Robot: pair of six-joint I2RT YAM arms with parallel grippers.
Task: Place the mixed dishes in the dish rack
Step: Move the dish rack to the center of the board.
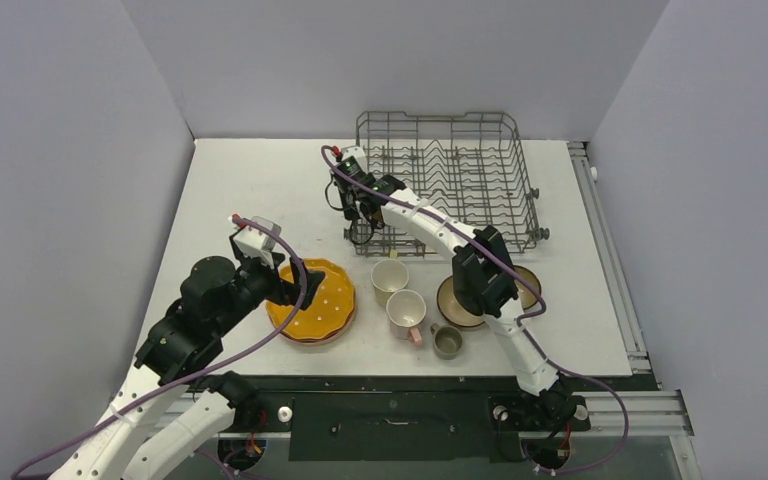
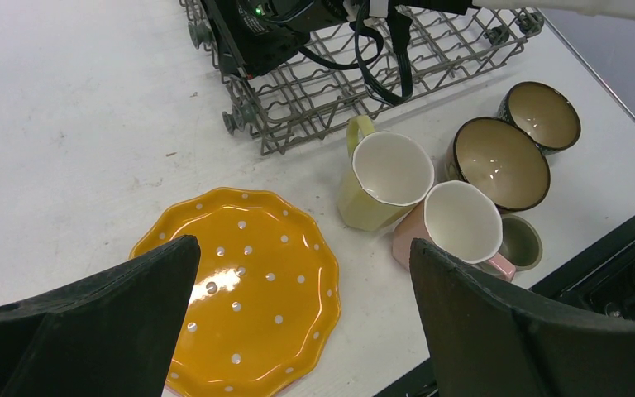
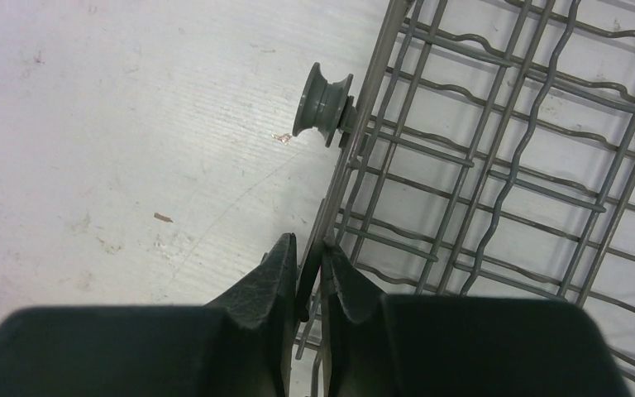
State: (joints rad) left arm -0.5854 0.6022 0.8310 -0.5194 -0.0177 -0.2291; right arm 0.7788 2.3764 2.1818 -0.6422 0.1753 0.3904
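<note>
Right gripper (image 3: 307,252) was pinched shut on the dish rack (image 3: 496,165); left gripper (image 2: 302,248) hung wide open above the orange dotted plate (image 2: 248,289).

Right wrist view: my two fingers met on a thin side wire at the rack's left edge, lower centre of frame. A grey roller wheel (image 3: 322,106) sat above them, with bare table (image 3: 132,165) to the left. Top view: the rack stood at upper centre, with the dishes grouped on the table below it. Left wrist view: the plate lay flat at lower left. To its right stood the pale yellow mug (image 2: 380,178) and pink mug (image 2: 455,227), upright and just beside each other. The small grey-olive cup (image 2: 522,242) sat against the pink mug's right side. One brown bowl (image 2: 500,161) and a second brown bowl (image 2: 546,114) sat at upper right, tan insides up.
</note>
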